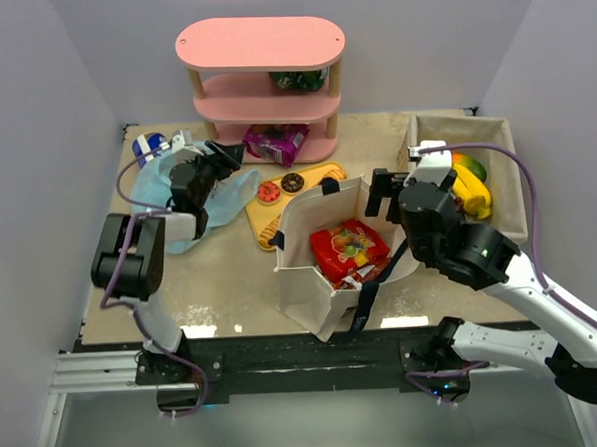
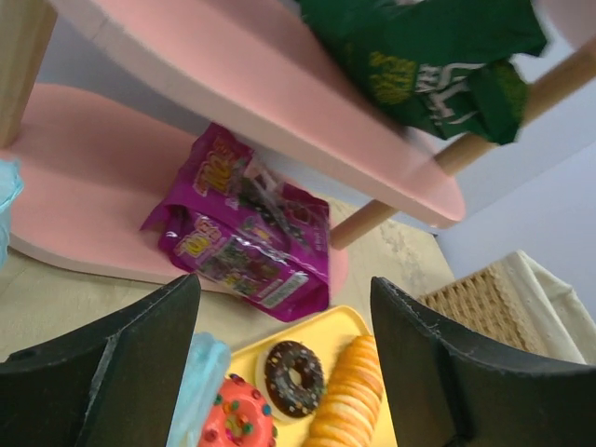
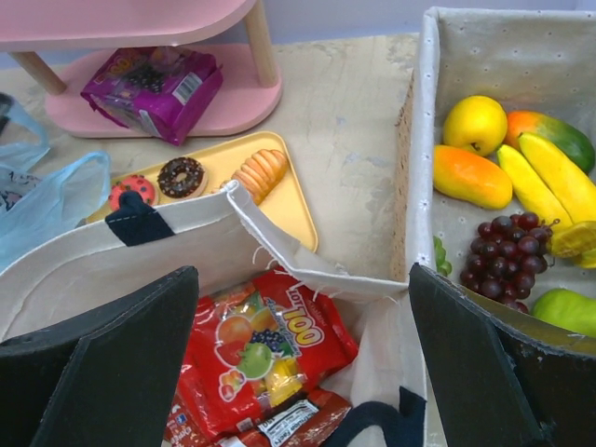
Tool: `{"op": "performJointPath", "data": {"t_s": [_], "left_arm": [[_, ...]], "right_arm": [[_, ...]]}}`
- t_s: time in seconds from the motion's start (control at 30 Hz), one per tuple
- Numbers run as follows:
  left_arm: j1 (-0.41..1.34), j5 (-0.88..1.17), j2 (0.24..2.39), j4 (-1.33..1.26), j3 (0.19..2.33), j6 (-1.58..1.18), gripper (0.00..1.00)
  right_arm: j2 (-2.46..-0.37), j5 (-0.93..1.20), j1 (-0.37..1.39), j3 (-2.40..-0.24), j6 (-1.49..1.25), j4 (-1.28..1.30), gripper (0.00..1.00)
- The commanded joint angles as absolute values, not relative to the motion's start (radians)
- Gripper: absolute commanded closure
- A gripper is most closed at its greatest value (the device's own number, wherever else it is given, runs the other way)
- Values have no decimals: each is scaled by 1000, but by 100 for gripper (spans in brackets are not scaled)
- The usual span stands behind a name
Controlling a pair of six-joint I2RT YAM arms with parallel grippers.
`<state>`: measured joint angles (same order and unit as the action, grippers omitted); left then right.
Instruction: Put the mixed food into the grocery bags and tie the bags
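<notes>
A crinkly light-blue grocery bag [image 1: 192, 204] lies flat at the left; it also shows in the right wrist view [image 3: 47, 200]. My left gripper [image 1: 225, 153] is open and empty above it, pointing at a purple snack packet [image 2: 242, 228] on the shelf's bottom board. A chocolate doughnut [image 2: 294, 377] and a red doughnut [image 2: 237, 419] lie on a yellow tray [image 1: 311, 173]. My right gripper [image 1: 382, 189] is open and empty over a white cloth tote [image 1: 311, 273] holding red snack packets [image 3: 265, 349]. Bananas [image 3: 549, 177] lie in the basket.
A pink three-tier shelf [image 1: 259, 45] stands at the back with a green packet [image 2: 438, 56] on its middle board. A cloth-lined wicker basket [image 1: 506, 173] at the right holds fruit and grapes [image 3: 507, 247]. A ridged bread roll [image 3: 261, 170] lies on the tray. A blue-and-white can [image 1: 149, 146] stands back left.
</notes>
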<state>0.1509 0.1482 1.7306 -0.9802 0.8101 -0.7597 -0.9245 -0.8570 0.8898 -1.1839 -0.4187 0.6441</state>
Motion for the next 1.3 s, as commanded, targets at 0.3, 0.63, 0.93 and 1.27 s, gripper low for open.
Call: {"op": "performJointPath", "data": {"t_s": [0.3, 0.63, 0.93, 1.27], "left_arm": [[141, 153, 2118, -1154, 1127, -841, 26], [144, 130, 2241, -1052, 1249, -865, 24], [161, 138, 2328, -933, 1405, -832, 25], [172, 176, 2367, -941, 1445, -830, 90]], "right_arm": [[-1029, -825, 887, -1290, -377, 551, 1], [-1066, -819, 888, -1315, -353, 537, 1], [-1084, -824, 888, -1308, -341, 520, 1], [-1078, -836, 887, -1304, -327, 517, 1]]}}
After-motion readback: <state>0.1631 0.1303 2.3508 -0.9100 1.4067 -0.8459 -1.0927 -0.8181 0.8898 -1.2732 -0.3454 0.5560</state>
